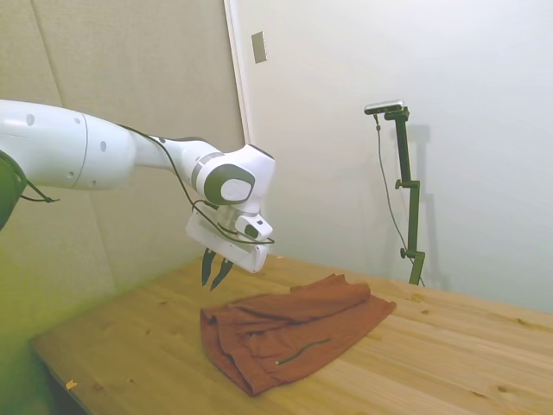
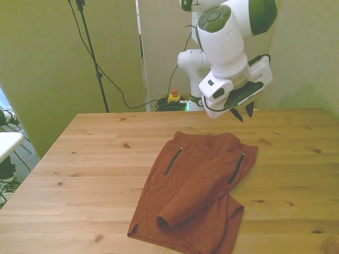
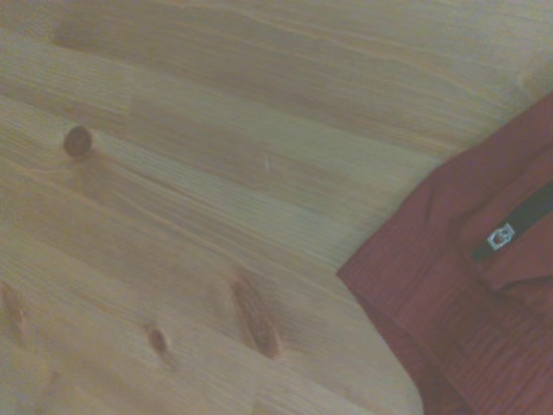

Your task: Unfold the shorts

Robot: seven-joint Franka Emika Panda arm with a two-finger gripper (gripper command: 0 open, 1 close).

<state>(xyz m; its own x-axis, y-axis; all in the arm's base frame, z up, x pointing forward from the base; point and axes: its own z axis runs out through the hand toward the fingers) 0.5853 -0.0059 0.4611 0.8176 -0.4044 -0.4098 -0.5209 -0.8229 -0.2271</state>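
The rust-red shorts [image 2: 196, 185] lie wrinkled on the wooden table [image 2: 95, 159], with one leg folded diagonally over the other. Two dark zip lines show on the top face. In the side view the shorts [image 1: 294, 333] spread from mid-table toward the near edge. My gripper [image 2: 245, 115] hangs in the air just beyond the waistband corner on the front view's right, fingers slightly apart and holding nothing. Seen from the side, the gripper [image 1: 212, 281] is a little above the table, beside the shorts' edge. The wrist view shows that corner of the shorts [image 3: 467, 285] and bare table [image 3: 216, 173].
Bare wood surrounds the shorts on all sides. Behind the table's far edge lie cables and a small red button box [image 2: 174, 96]. A white object [image 2: 8, 143] stands off the table at the front view's left.
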